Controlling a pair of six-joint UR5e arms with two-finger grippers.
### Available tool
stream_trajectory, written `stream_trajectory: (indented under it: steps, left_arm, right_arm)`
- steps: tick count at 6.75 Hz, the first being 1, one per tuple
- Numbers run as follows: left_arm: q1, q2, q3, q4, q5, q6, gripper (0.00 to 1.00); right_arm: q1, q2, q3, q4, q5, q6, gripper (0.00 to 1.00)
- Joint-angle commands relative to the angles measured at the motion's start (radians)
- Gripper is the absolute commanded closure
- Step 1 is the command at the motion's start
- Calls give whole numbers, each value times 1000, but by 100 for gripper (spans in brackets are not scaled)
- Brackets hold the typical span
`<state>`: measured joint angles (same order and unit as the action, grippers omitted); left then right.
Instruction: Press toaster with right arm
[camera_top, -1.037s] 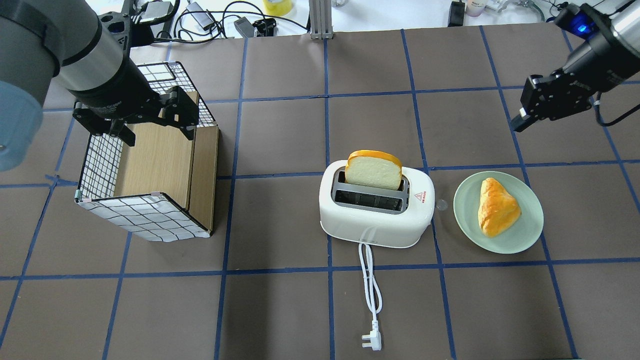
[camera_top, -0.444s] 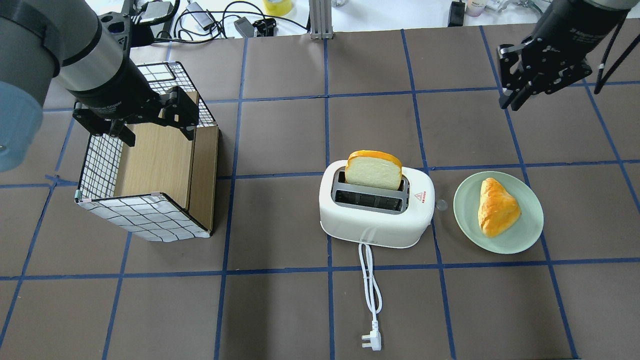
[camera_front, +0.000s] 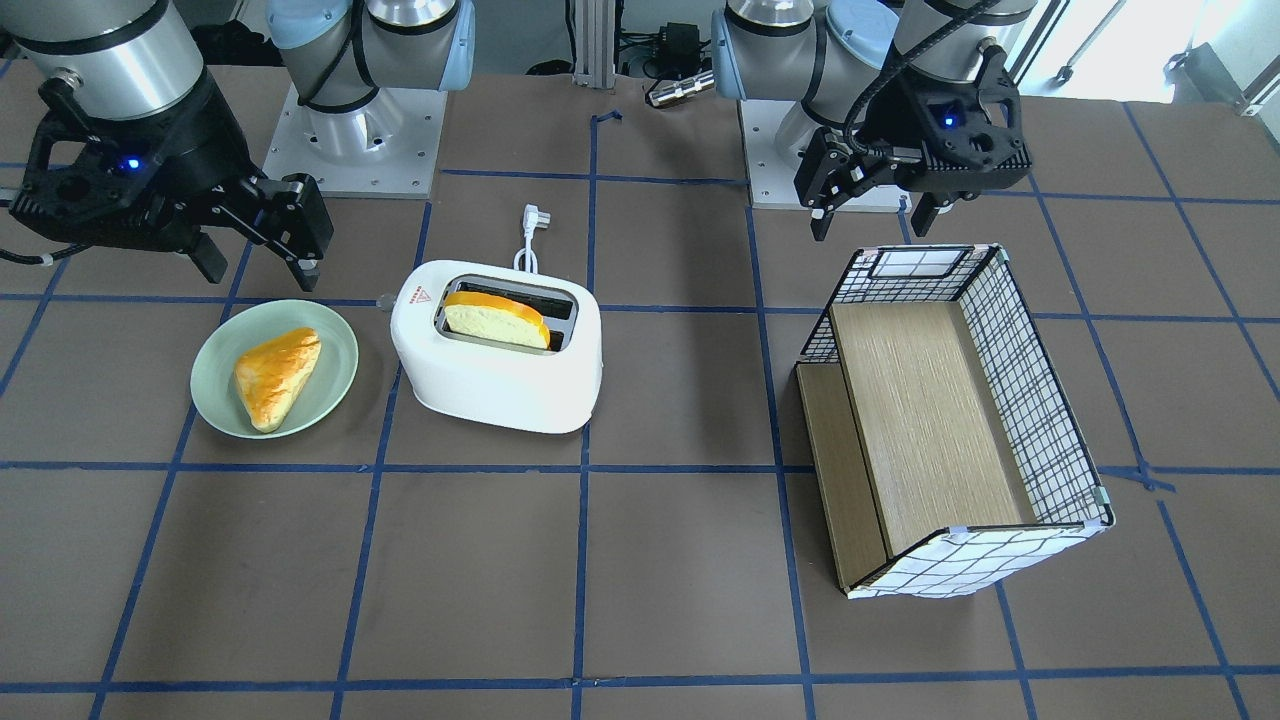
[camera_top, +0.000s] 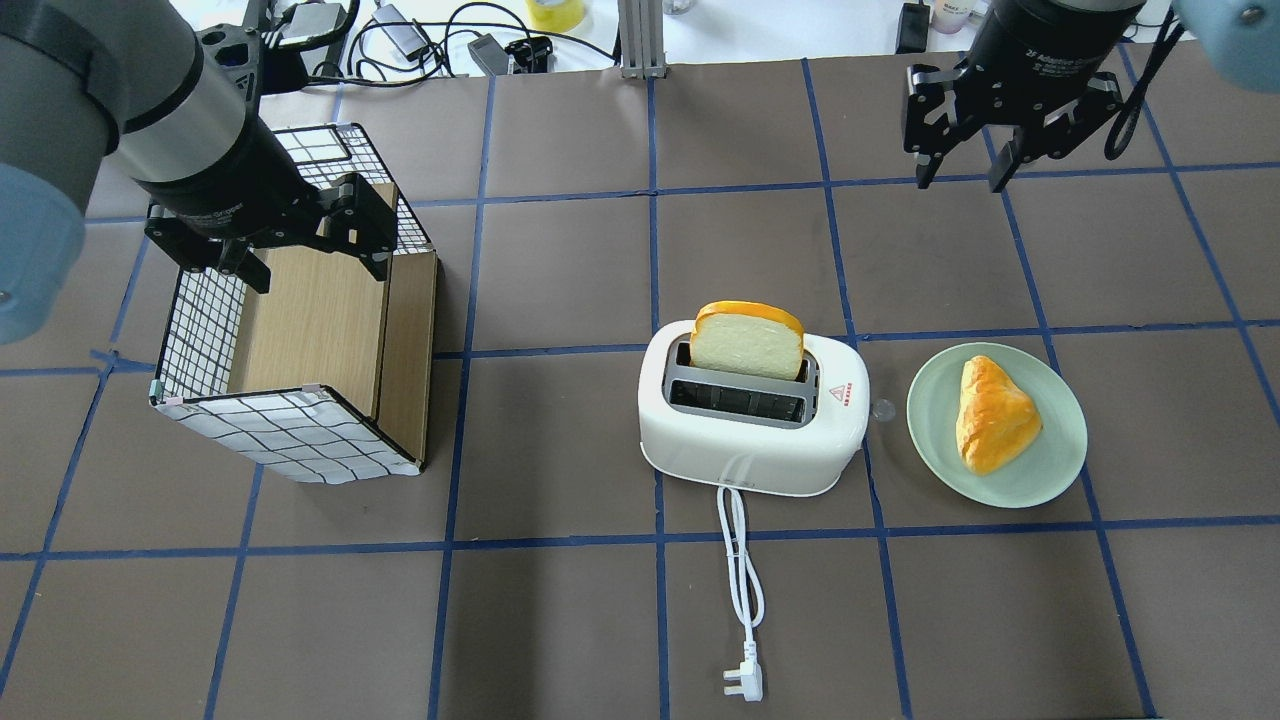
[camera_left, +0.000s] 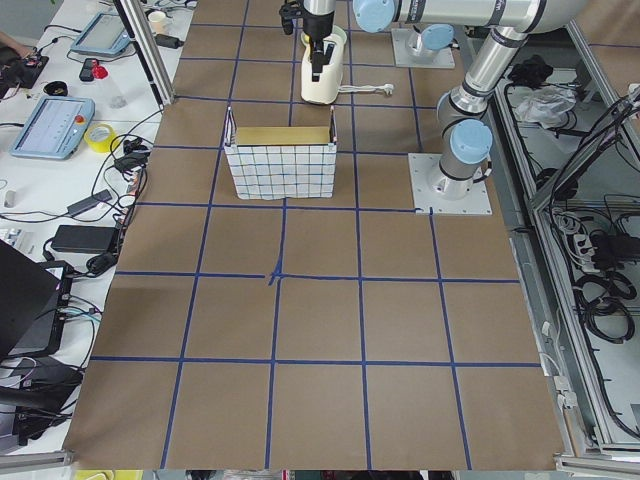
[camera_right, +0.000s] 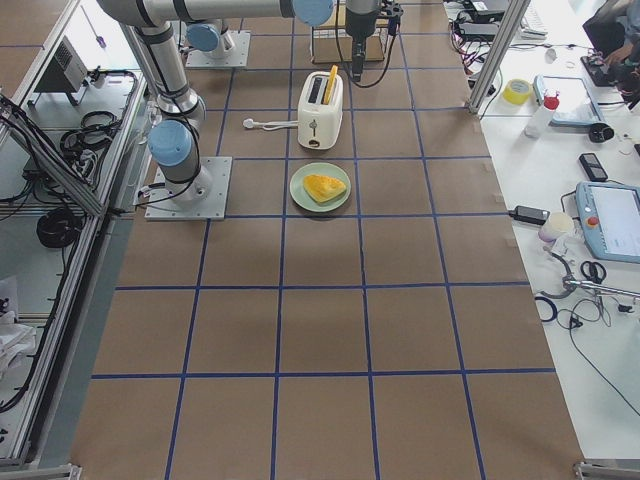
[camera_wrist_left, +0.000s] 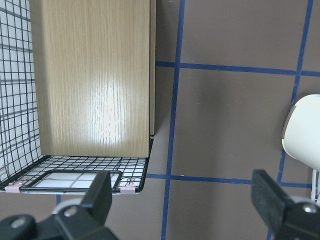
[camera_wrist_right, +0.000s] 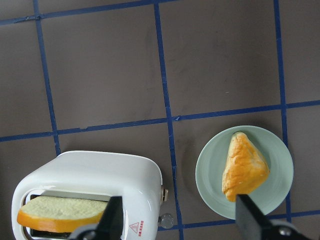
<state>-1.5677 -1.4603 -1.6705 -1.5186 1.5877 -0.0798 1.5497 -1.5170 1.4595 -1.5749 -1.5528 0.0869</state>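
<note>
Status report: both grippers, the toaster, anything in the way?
Right gripper open, empty, high beyond plate. Left gripper open over basket. Toaster untouched, bread slice up. Plate close beside lever end.

The right wrist view looks straight down, close, past the right pincer (camera_wrist_right: 180, 217) at the toaster (camera_wrist_right: 90, 185) below. Overhead and front views, farther off, see it from opposite sides.

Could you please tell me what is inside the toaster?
A bread slice stands in the toaster, on the side away from the cord, with its top sticking out. The slot nearer the cord looks empty. The slice's lower part is hidden inside.
</note>
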Motion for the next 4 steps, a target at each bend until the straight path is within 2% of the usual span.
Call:
stream_trajectory:
  steps: [1,4]
  left_arm:
    - [0,0,0,0,0,0,0]
    - [0,0,0,0,0,0,0]
  right_arm:
    - [3,1,1,-52,-13,1,1]
    - [3,4,2,-85,-3,-9,0]
